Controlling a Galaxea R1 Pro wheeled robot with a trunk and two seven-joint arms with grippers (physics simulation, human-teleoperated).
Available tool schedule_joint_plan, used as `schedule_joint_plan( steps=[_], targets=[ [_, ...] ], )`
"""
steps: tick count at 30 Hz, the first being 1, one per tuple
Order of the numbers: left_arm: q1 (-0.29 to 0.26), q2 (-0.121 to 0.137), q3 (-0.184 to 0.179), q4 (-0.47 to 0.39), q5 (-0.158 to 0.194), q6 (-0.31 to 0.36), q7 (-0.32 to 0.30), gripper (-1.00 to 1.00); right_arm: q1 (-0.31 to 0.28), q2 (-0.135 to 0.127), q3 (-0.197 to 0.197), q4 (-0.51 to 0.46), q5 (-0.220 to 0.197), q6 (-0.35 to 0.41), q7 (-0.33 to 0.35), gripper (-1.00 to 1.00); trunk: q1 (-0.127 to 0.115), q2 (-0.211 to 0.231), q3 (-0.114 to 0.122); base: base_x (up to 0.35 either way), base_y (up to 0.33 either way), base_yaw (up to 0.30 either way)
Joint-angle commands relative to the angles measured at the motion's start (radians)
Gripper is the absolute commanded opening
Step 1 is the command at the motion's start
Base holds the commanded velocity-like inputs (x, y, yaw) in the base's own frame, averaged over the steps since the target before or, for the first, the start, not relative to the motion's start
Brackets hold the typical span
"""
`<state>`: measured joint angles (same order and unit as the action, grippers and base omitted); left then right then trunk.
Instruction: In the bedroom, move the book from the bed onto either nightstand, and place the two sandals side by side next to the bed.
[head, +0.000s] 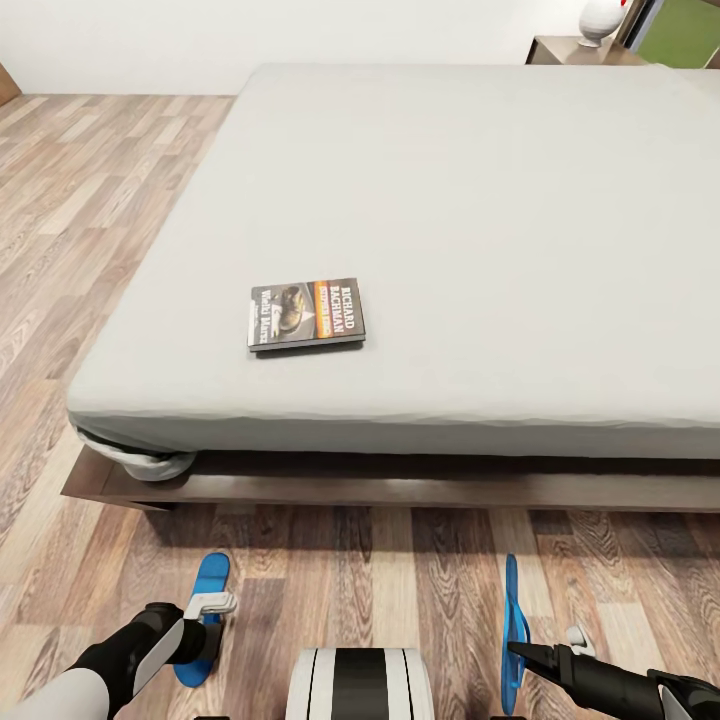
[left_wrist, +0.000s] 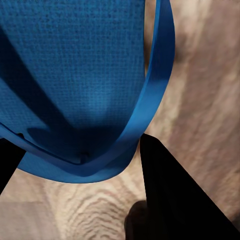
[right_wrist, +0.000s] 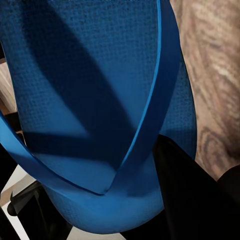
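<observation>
Sandals are in both grippers now, one for each arm. The left gripper pinches the left sandal at its strap; in the left wrist view the blue sole is just in front of the dark fingers, with the wood floor behind it. This sandal lies nearly flat, low over the floor.

The right gripper is pressed on the right sandal, which stands on its edge, so from the head camera it looks like a thin blue line. I think it is held this way because the fingers took it by the thong strap, and the sole hangs free from it.

Both sandals are near the foot of the bed, well apart from each other, with the robot trunk between them. To put them side by side, the right one should probably turn flat first.

Beyond both grippers, the book is flat on the mattress, near the left corner, not yet moved. A nightstand shows far behind, at the opposite end of the bed.
</observation>
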<state>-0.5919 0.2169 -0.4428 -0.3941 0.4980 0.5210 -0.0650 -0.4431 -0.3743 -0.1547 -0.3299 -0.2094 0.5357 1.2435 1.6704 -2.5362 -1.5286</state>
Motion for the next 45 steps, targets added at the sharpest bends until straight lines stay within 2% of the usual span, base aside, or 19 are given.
schedule_joint_plan(
  steps=[1,4,5,33,45],
  targets=[
    [0.0,0.001,-0.004,-0.002,-0.001,0.004,-0.002,-1.0,0.0,0.0,-0.002,0.0,-0.002,0.009,0.002,-1.0,0.0,0.0,-0.001,0.0,0.0,0.0],
    [0.0,0.0,-0.004,-0.001,-0.001,0.004,-0.002,-1.0,0.0,0.0,-0.002,0.0,-0.002,0.009,0.002,-1.0,0.0,0.0,-0.001,0.0,0.0,0.0],
    [0.0,0.0,-0.004,-0.001,-0.001,0.004,-0.002,1.0,0.0,0.0,-0.002,0.0,-0.002,0.009,0.002,-1.0,0.0,0.0,-0.001,0.0,0.0,0.0],
    [0.0,0.001,-0.004,-0.001,-0.001,0.004,-0.002,1.0,0.0,0.0,-0.002,0.0,-0.002,0.009,0.002,-1.0,-0.001,0.0,0.003,0.0,0.0,0.0],
    [0.0,-0.001,-0.004,-0.001,-0.001,0.005,-0.002,1.0,0.0,0.0,-0.002,0.0,-0.002,0.009,0.002,-1.0,-0.006,0.003,0.05,0.0,0.0,0.0]
  ],
)
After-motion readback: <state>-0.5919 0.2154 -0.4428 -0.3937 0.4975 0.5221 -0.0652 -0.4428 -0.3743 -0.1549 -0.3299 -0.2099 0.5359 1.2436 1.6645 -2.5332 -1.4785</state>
